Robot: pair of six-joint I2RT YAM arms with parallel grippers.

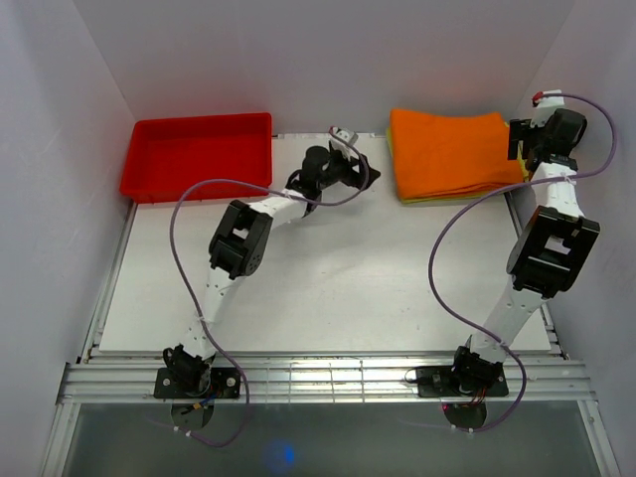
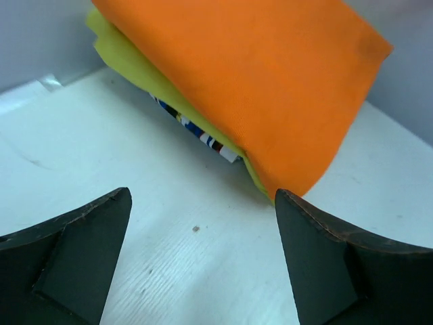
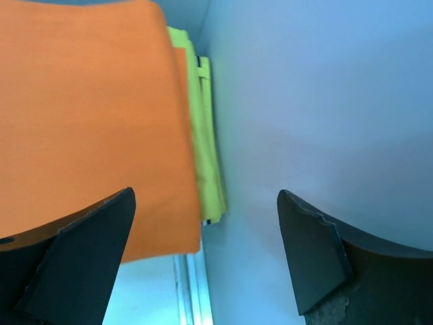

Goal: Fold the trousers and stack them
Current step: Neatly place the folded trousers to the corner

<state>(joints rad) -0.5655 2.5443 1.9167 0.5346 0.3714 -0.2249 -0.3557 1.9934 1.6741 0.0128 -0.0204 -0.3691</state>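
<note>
The orange trousers [image 1: 452, 151] lie folded at the back right of the table, on top of a yellow-green folded cloth [image 1: 467, 197]. They also show in the left wrist view [image 2: 257, 74] and the right wrist view [image 3: 88, 115]. My left gripper [image 1: 370, 177] is open and empty, just left of the stack; in its own view [image 2: 203, 223] it hovers over bare table. My right gripper [image 1: 519, 149] is open and empty at the stack's right edge, by the wall; in its own view [image 3: 206, 230] the stack's corner lies between the fingers.
A red plastic tray [image 1: 197, 154] stands at the back left. White walls close in the table at the back and both sides. A patterned cloth [image 2: 196, 130] peeks from under the yellow-green one [image 2: 142, 68]. A metal rail [image 3: 189, 284] runs along the table's right edge.
</note>
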